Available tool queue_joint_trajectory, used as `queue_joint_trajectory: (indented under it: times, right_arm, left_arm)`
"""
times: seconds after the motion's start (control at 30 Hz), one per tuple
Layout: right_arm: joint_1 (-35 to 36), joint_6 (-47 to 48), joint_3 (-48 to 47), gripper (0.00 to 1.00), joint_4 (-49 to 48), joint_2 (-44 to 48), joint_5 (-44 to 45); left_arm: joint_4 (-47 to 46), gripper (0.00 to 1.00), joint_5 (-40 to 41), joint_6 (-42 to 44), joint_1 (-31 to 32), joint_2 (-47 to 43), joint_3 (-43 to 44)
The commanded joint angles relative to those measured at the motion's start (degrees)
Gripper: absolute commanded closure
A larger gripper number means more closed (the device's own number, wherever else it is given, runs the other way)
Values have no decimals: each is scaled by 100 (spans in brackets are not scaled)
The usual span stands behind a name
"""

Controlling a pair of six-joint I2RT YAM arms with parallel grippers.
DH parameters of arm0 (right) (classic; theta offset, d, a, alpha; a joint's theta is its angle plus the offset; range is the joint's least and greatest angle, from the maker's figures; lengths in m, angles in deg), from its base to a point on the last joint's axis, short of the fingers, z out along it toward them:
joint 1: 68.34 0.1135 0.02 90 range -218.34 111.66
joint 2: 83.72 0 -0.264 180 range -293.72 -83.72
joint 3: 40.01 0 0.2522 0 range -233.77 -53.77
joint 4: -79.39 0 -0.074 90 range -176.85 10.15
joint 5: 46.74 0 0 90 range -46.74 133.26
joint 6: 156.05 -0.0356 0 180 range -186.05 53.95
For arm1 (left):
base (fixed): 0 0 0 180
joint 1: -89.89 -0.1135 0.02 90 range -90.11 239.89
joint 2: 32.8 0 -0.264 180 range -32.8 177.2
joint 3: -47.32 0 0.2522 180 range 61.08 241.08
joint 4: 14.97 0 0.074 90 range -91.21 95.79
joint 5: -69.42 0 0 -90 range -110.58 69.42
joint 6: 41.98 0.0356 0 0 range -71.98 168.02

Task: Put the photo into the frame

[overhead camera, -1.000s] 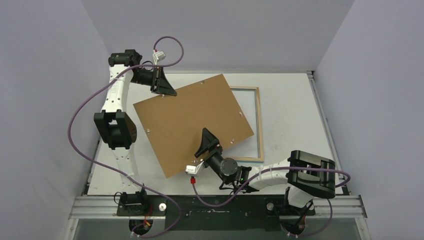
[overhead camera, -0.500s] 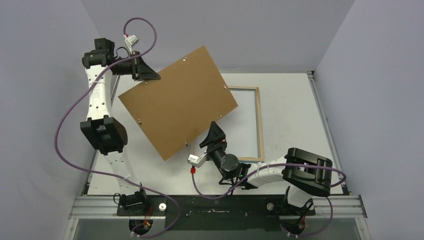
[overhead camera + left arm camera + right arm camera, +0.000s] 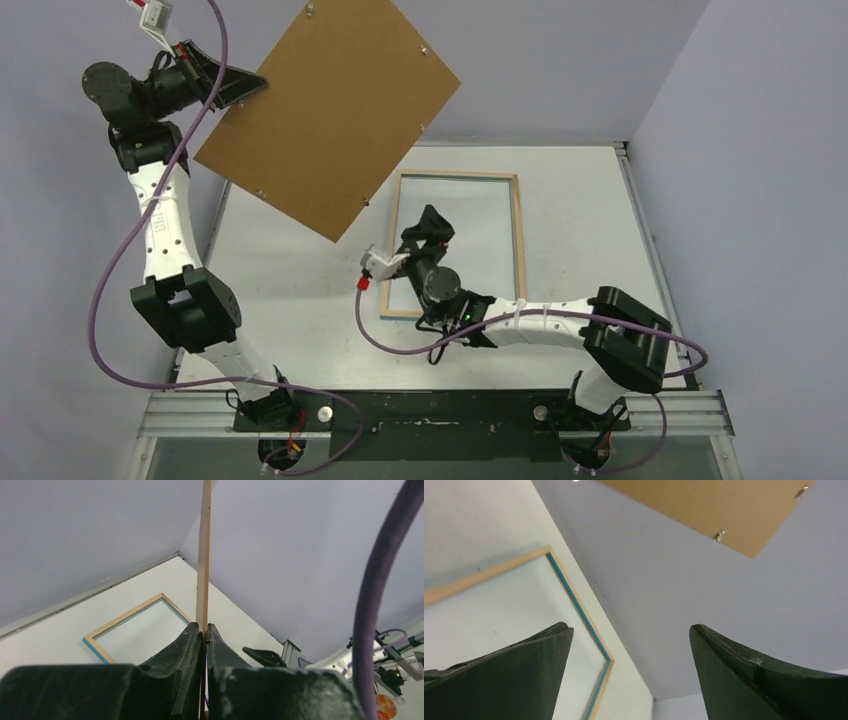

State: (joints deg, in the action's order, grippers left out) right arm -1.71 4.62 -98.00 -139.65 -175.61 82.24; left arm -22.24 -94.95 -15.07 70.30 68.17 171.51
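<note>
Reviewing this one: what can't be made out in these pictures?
The photo: shows in no view.
The backing board: top corner cut off by the top view's edge; left wrist view shows only its edge.
The frame: near rim partly hidden by the right arm, top view.

We log: backing board held aloft at 11 o'clock in the left gripper, off the table; frame opening uncovered from above; right gripper, jaws spread, hangs over its 9 o'clock side; its 3 o'clock side open.
</note>
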Motion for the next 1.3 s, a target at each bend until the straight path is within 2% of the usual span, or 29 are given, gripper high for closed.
queue_joint_trajectory:
  times: [0.0, 0.07, 0.17, 0.23, 0.4, 0.6, 0.7, 1.07, 1.27]
  right_arm:
    - [-591, -4224, -1526, 10, 2590, 933, -1139]
    - [-1297, -5741, -2086, 10, 3343, 1256, -2622]
    - [-2283, -7477, -2215, 10, 3430, 1499, -4621]
    - [-2870, -8499, -2135, 10, 3221, 1532, -5469]
    - [-3943, -11070, -1189, 10, 1070, 1362, -7023]
    - [-4026, -13322, -455, 8, -2050, 602, -7741]
    - [-3912, -13712, -421, 7, -2724, 231, -7636]
    - [-3258, -13087, -978, 1, -2352, -482, -6770]
    - [-3124, -13053, -890, 6, -2392, -687, -6126]
  left_arm:
    - [-1305, 100, -228, -1017, -65, -450, 266]
    - [-1342, 100, -166, -1021, -106, -577, 141]
    - [-1388, 100, -93, -1041, -123, -708, -22]
    - [-1511, 100, -36, -1174, -123, -744, -105]
    - [-2001, 100, 15, -1656, -119, -707, -214]
    - [-2092, 100, 52, -1786, -115, -756, -299]
    - [-2097, 100, 80, -1822, -114, -796, -415]
    - [-2654, 100, 240, -2444, -122, -851, -920]
    - [-3050, 100, 255, -2848, -150, -845, -1016]
